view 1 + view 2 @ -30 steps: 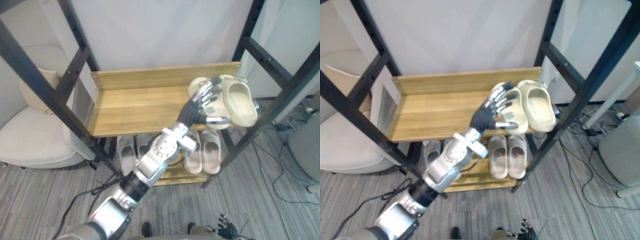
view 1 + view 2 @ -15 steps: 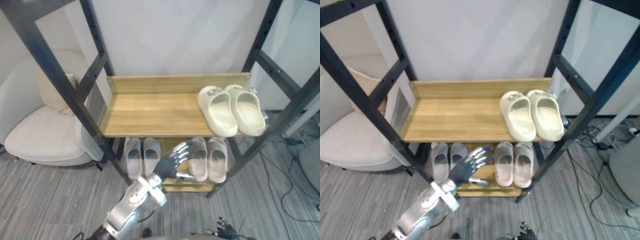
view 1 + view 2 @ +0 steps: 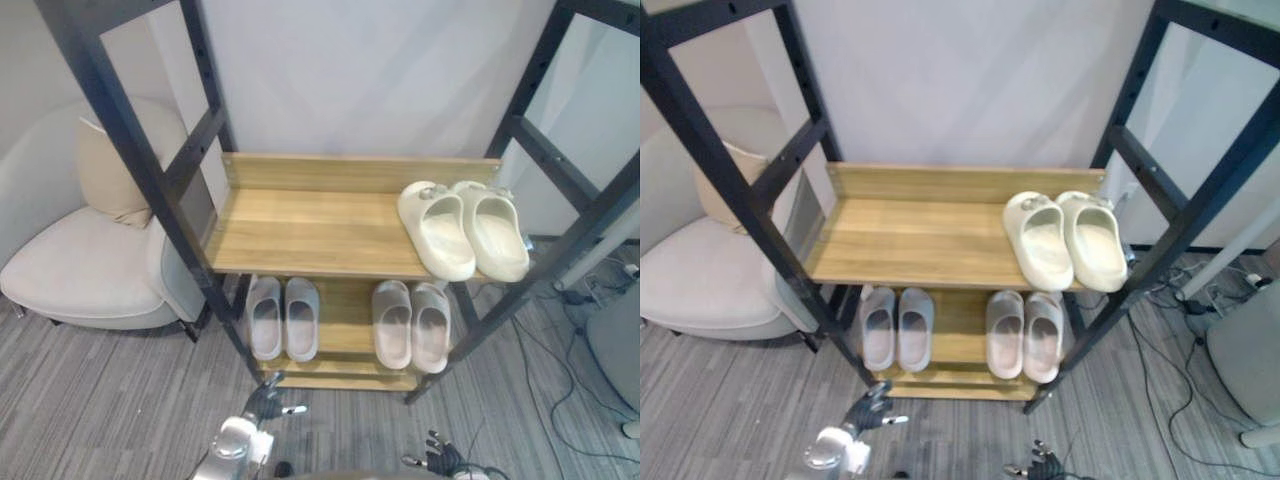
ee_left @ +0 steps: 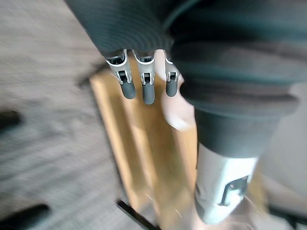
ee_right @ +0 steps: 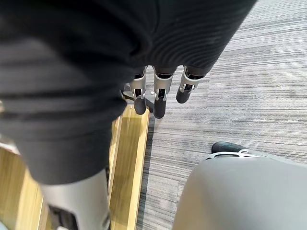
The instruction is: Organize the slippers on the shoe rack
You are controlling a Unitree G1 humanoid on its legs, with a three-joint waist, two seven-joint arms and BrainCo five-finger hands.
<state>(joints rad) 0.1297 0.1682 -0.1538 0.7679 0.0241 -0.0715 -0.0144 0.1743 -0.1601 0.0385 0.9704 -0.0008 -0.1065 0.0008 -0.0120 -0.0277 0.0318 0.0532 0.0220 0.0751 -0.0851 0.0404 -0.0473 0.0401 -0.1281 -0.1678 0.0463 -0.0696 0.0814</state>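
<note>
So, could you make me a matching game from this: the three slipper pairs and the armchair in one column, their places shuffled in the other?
1. cream slippers
2. grey slippers
3. beige slippers
4. armchair

A. lower shelf, left side
B. on the floor, left of the shoe rack
C. upper shelf, right end
D. lower shelf, right side

Pairs: 1-C, 2-A, 3-D, 4-B.

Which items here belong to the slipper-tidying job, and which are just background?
Job: shoe rack; cream slippers on upper shelf; grey slippers, lower shelf left; beige slippers, lower shelf right.
Background: armchair; cushion on it.
</note>
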